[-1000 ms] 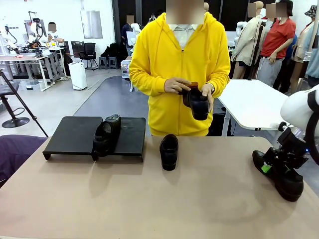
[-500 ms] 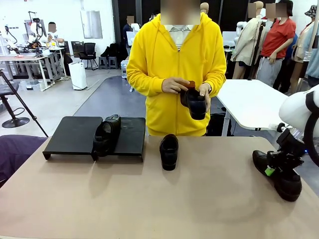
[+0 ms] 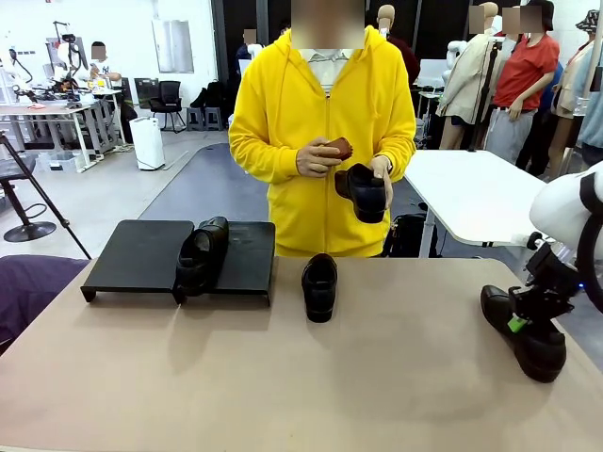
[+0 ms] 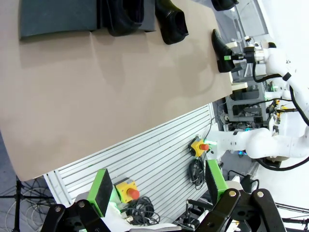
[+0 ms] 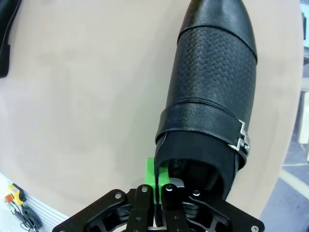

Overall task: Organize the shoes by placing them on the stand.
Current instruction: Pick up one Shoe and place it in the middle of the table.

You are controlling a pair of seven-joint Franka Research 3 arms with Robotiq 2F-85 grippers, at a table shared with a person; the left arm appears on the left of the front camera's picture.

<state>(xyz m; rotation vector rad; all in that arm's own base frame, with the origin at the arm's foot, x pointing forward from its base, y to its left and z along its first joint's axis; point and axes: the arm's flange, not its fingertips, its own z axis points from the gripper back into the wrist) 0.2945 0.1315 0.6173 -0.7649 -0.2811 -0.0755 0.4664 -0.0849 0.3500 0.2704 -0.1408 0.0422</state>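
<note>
Tan surface [image 3: 283,377]: one shoe [image 3: 200,252] on the stand [image 3: 141,250], three left: loafer [image 3: 319,287] loose, another shoe [image 3: 364,191] in the person's hands [image 3: 316,158], dress shoe [image 5: 212,96] pinched at its rim by right tool [image 5: 157,176]; left tool [image 4: 159,186] spread.

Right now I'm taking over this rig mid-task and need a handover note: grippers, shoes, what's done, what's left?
Left gripper: open, holding nothing.
Right gripper: shut on the buckled shoe at its side rim, on the table at its right side.
Done: one shoe on the stand.
Left: buckled shoe, loafer mid-table, and the held shoe in the person's hand.
</note>
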